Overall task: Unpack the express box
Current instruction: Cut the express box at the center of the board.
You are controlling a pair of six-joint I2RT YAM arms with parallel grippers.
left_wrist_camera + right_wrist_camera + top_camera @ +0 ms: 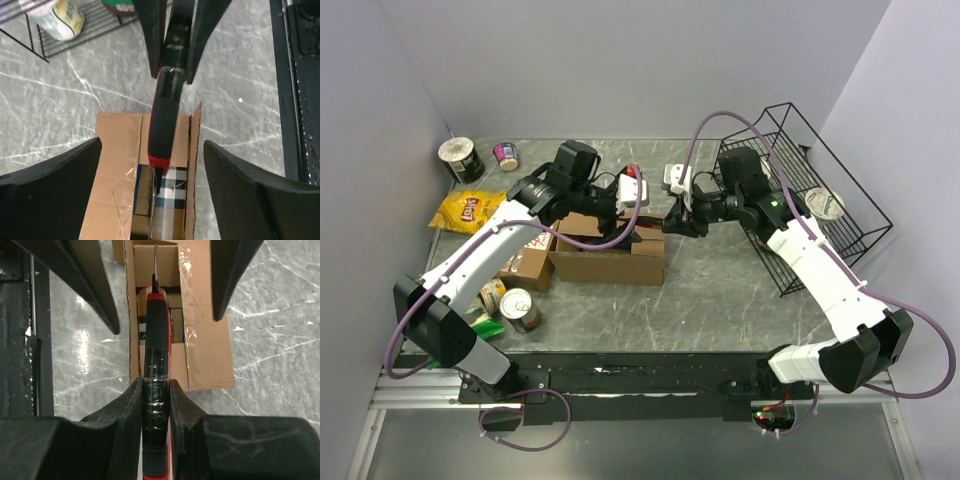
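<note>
1. Counter (720, 300): grey marbled surface that carries every item listed below except the box cutter.
2. Wire basket (775, 255): stands at the right side, well apart from the box. Two containers lie inside.
3. Express box (608, 262): brown cardboard at mid-counter, between the two arms. The top seam is parted and the flaps are partly raised.
   - Handling, as judged: light overall, with stiff walls, limp flaps and slick clear tape along one flap.
   - Best hold: the bare outer side walls or a flap's free edge, not the taped strip.
4. Left jaws: spread wide above the box and holding nothing. The wrist view shows one finger to each side of the box. Contact with the cardboard cannot be told.
5. Right jaws: pinching the box cutter (156, 340) by its black handle.
6. Chip bag (467, 210) and can (517, 305): on the left side of the counter, apart from the box.
7. Box cutter blade: points along the open seam, over the interior. Risk, as judged: it could nick the goods beneath.
8. Contents: a blue-and-white checked item (172, 185) shows in the gap. Its kind cannot be told.
</note>
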